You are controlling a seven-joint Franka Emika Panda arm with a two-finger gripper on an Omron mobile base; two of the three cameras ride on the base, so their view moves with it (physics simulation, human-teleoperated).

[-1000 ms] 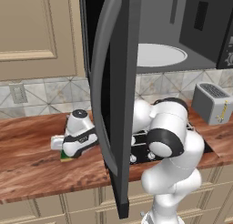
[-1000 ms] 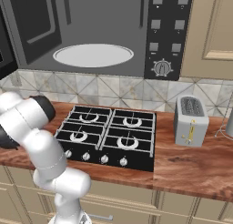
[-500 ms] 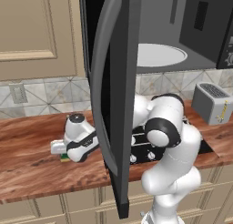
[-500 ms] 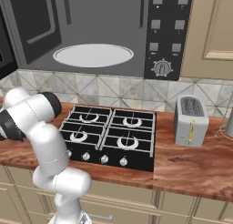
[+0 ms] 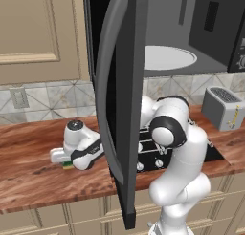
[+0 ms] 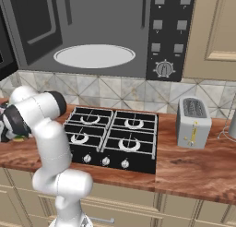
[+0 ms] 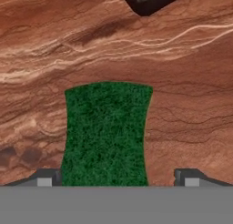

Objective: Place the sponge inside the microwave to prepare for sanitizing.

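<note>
Sponge (image 7: 105, 134) lies flat on the wood-grain counter (image 7: 182, 104), green face up, directly under the gripper (image 7: 117, 178) and between its two fingertips (image 7: 44, 178), closer to the one on the left of the hand view and with a clear strip of counter showing before the other one. Jaws are spread wide, nothing clamped; whether the near tip touches the sponge edge, I cannot tell. In the left base view the gripper (image 5: 61, 157) sits low on the counter (image 5: 33, 176) to the left of the open microwave door (image 5: 125, 105), with a sliver of the sponge (image 5: 68, 166) showing green over yellow just below the hand. Relative to the sponge: a dark object (image 7: 148, 1) sits on the counter beyond its far end in the hand view, apart from it. The microwave (image 6: 106, 34) is up and to the right of the sponge, above the black stove (image 6: 113, 139), door swung fully out, white turntable (image 6: 94, 56) bare inside. Silver toaster (image 6: 193, 122) is on the counter past the stove, well away from the sponge. The arm reaches from the base across to the sponge behind the door.
</note>
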